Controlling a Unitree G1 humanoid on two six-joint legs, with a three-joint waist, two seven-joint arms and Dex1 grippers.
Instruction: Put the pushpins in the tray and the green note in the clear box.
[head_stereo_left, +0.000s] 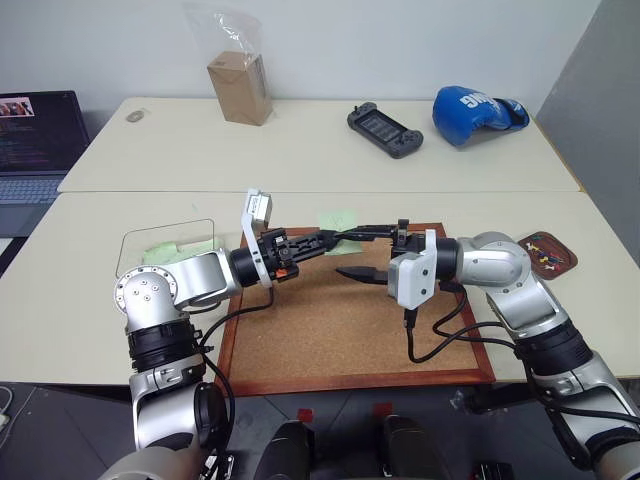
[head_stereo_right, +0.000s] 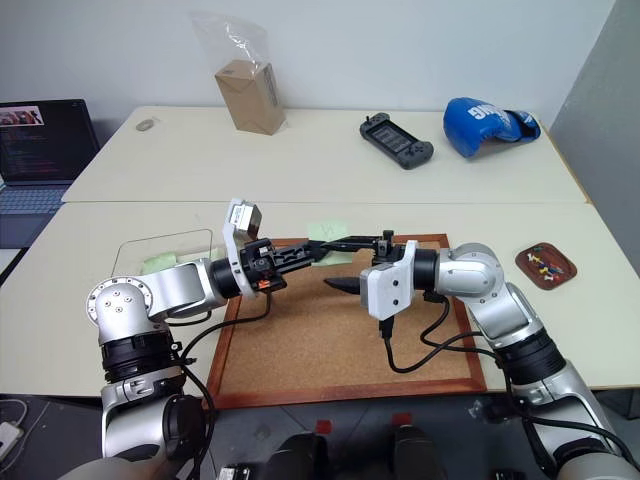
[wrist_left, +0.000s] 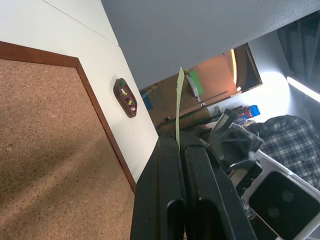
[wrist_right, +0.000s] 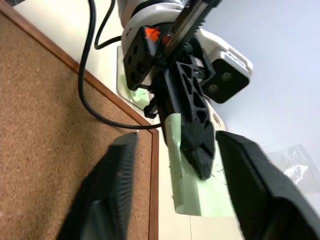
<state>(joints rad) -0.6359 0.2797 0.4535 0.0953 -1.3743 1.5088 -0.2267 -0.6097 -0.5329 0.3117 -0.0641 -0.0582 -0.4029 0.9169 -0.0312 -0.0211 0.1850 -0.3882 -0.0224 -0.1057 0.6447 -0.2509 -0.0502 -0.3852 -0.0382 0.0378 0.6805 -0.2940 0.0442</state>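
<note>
Head views: left gripper (head_stereo_left: 333, 239) clamped on green note (head_stereo_left: 338, 219) above cork board (head_stereo_left: 340, 320); note's near edge hidden behind fingers. Right gripper (head_stereo_left: 362, 252) spread, straddling left fingertips. Tray (head_stereo_left: 547, 253) with pushpins (head_stereo_left: 541, 256) well apart.

Left wrist: note edge-on, thin strip running out past pinched fingers (wrist_left: 172, 190).

Right wrist: parted fingers (wrist_right: 107, 185) flanking note, partly hidden.

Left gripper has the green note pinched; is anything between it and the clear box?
Nothing visible does. The left gripper holds the green note over the cork board; the clear box sits beyond the board's left edge, holding another green sheet.
</note>
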